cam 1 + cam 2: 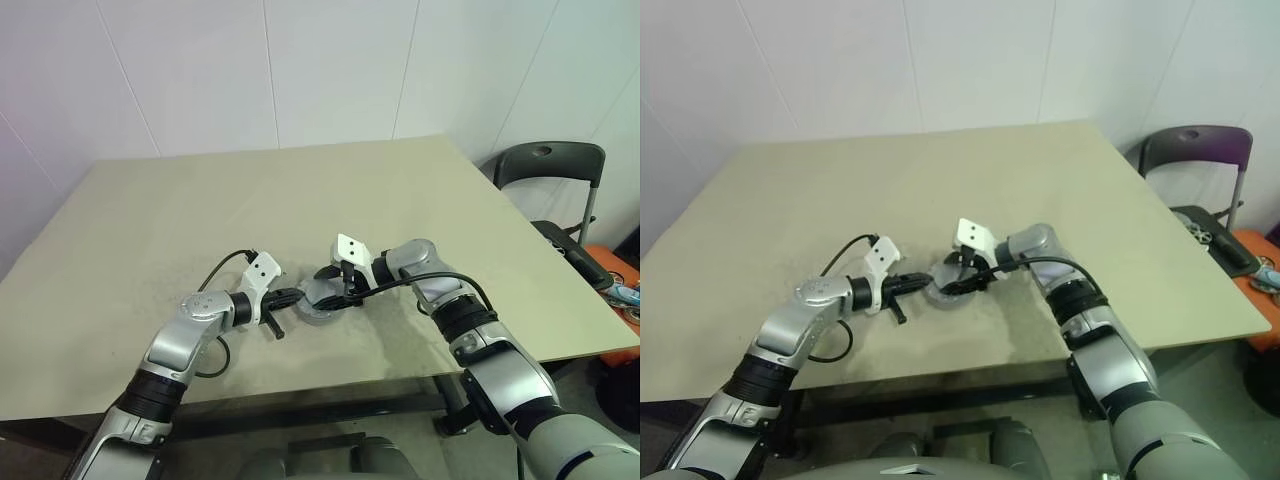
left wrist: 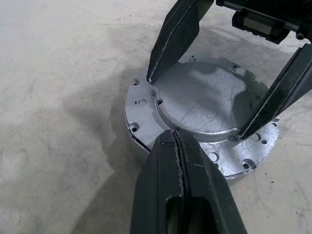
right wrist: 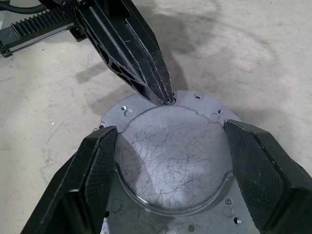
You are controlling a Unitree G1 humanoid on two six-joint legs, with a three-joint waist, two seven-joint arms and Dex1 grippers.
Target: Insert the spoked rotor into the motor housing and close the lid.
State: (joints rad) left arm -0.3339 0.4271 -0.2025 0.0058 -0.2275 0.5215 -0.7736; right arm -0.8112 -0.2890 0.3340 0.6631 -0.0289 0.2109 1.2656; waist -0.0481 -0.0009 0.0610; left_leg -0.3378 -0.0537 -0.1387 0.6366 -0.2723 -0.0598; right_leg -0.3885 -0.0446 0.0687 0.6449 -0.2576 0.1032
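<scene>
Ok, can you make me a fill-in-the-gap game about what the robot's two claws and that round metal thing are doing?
1. The lid sits on top of the motor ___.
2. The left gripper has its fingers ___, tip at the lid's edge.
3. The right gripper has one finger on each ___ of the lid.
4. Everything rests on a beige ___.

Missing words: housing; shut; side; table

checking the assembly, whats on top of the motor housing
The lid sits on the motor housing, with the right pincer straddling it and the shut left pincer at its edge. Whatever is inside is covered.
</scene>
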